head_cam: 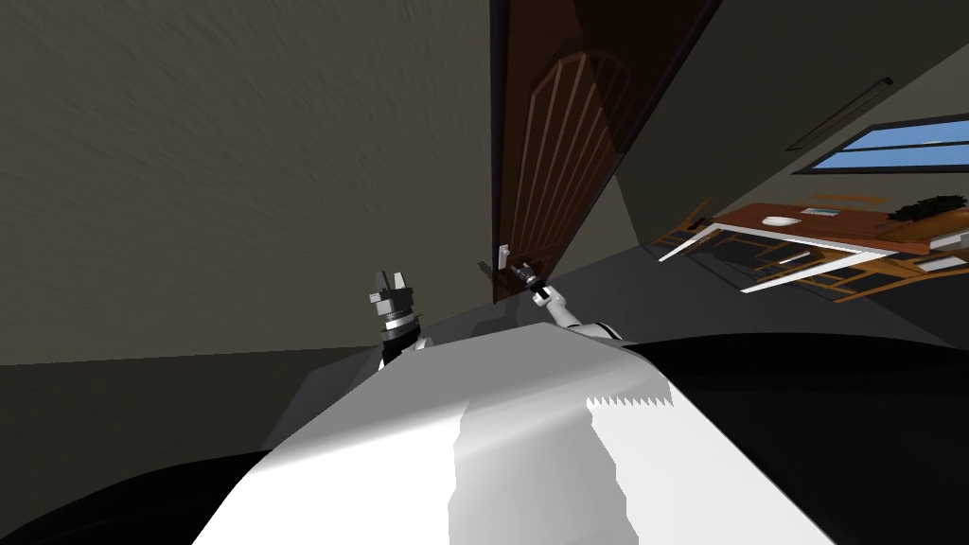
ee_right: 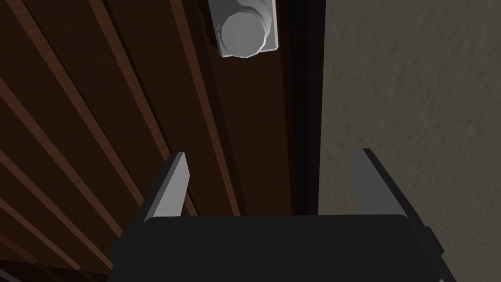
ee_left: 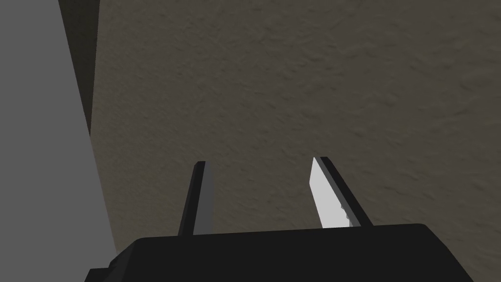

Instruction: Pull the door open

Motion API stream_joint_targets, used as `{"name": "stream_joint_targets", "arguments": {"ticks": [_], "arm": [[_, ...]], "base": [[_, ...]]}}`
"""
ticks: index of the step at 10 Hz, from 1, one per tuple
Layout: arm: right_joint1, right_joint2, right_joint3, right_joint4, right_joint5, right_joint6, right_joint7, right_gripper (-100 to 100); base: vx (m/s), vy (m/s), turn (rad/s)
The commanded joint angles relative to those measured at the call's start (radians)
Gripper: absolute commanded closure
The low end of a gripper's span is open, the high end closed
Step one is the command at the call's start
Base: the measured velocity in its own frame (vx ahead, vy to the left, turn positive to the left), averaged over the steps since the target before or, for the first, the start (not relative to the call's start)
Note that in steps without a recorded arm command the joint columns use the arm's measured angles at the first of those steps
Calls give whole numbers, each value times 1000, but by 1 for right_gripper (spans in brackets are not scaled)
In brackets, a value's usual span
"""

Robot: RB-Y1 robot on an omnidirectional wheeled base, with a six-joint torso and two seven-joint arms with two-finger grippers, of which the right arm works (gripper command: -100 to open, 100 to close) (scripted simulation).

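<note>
Close by, the right claw hangs spread near the brown door's grey knob, left claw spread by wall.

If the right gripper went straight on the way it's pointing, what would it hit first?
Probably the dark brown door, near its edge; the grey knob sits off the line of the right gripper. Depth is unclear.

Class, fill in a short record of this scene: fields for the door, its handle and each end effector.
door: dark brown, with raised slats
handle: light grey, near the door's edge by the wall
right end effector: open, pointed at the door, handle ahead of it, untouched
left end effector: open, facing the wall, empty
</note>
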Motion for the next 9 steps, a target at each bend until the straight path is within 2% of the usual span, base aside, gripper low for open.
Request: {"name": "stream_joint_targets", "arguments": {"ticks": [1,4,6,9], "arm": [[-19,-8,-4,37,12,-7,19,-100],[-48,-21,-12,100,34,-16,52,-100],[-43,-16,-14,91,30,-15,52,-100],[-45,-11,-21,95,28,-11,60,-100]], "base": [[83,13,-9],[81,14,-10],[80,7,11],[177,15,29]]}}
